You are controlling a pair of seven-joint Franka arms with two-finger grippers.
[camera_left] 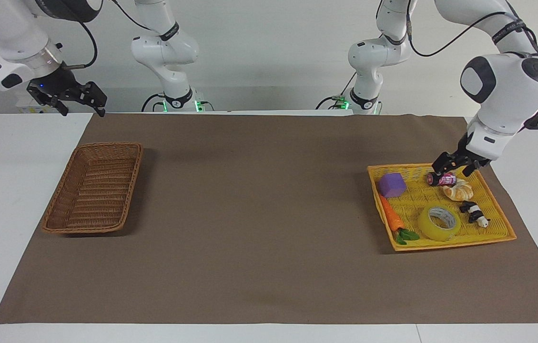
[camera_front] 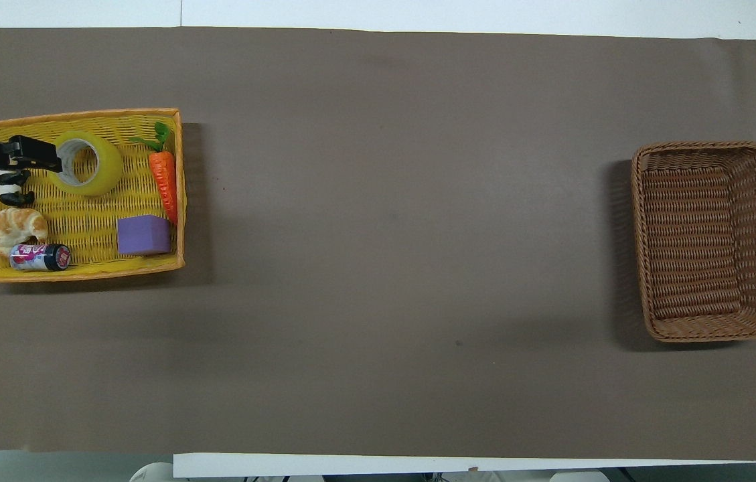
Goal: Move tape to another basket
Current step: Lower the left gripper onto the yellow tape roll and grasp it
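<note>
Hanging in the air over the yellow tray (camera_left: 497, 202), the left gripper (camera_left: 454, 167) is above the tray's side farther from the robots; the overhead view puts its tip (camera_front: 33, 152) at the rim of the tape (camera_front: 85, 163). Its fingers are wide apart with nothing between them.

The tape (camera_left: 439, 223) lies flat, core upward, in the yellow tray near the left arm's end of the table, in the part of the tray farther from the robots. Beside it in the tray are a carrot (camera_left: 389, 216), a purple block (camera_left: 391, 185), a small can (camera_left: 441, 179), a croissant (camera_left: 458, 191) and a black-and-white toy figure (camera_left: 474, 213).

The basket (camera_left: 93, 189) stands near the right arm's end of the table, on the brown mat (camera_left: 259, 214), well apart from the tray. The right gripper (camera_left: 80, 101) waits in the air high over the basket's side at that end; its fingers look parted and hold nothing.
</note>
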